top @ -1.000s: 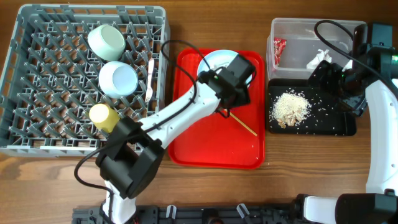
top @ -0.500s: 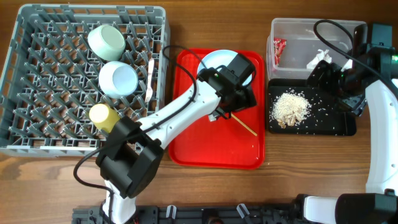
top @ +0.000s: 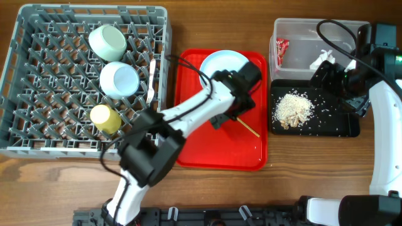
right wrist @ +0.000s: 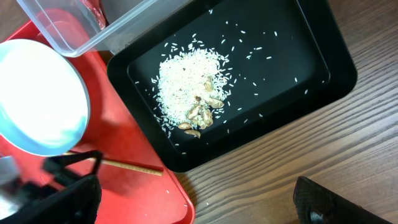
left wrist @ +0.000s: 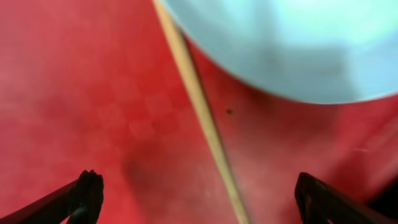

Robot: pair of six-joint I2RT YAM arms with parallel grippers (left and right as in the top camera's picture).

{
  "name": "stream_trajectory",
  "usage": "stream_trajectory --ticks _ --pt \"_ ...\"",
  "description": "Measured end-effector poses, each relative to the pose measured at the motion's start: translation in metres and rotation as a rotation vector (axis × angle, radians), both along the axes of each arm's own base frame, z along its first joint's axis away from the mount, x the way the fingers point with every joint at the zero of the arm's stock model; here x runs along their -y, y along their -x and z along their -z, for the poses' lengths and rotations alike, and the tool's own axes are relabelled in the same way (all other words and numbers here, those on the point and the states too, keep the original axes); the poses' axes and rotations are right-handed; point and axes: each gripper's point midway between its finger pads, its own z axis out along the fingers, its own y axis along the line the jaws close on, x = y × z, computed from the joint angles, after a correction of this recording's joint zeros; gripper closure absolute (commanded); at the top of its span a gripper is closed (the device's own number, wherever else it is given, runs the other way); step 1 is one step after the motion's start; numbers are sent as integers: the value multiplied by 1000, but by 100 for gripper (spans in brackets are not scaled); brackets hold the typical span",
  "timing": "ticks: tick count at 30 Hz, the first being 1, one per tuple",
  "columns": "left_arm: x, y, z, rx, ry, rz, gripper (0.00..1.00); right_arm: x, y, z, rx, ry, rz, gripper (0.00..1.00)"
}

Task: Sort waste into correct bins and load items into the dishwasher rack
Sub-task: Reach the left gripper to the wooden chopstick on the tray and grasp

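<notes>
Between my spread left fingers [left wrist: 87, 190]: wooden stick [left wrist: 200, 121], white plate [left wrist: 292, 43] just beyond.
I see right fingers [right wrist: 323, 199] released too, and judge these two remain, as do the rice and nuts on the black tray.

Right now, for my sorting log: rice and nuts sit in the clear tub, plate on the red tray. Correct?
No. The right wrist view shows the rice and nuts in the black tray, not the clear tub. The plate is on the red tray.
</notes>
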Motion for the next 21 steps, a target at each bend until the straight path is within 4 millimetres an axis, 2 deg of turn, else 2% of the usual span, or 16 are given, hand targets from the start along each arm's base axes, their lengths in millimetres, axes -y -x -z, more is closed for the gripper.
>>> stream_trajectory --ticks 1,2,3,6,9,12,16,18,21 --pt "0 2 7 -8 -14 5 5 0 0 0 0 0 0 0" --pt "-1 4 13 -19 -27 6 15 0 0 0 0 0 0 0" --pt "-4 5 17 -25 -43 4 20 0 0 0 0 0 0 0" --pt "-9 8 19 -38 -68 -1 36 0 0 0 0 0 0 0" --pt "-18 15 19 -64 -106 -8 41 0 0 0 0 0 0 0" --pt "-30 22 19 -91 -156 -9 54 0 0 0 0 0 0 0" --pt "-39 28 19 -115 -198 -10 67 0 1 0 -4 -1 0 0" --pt "-40 29 19 -117 -202 -10 79 0 2 0 -7 -1 0 0" --pt "-41 29 19 -118 -206 -9 83 0 2 0 -8 -1 0 0"
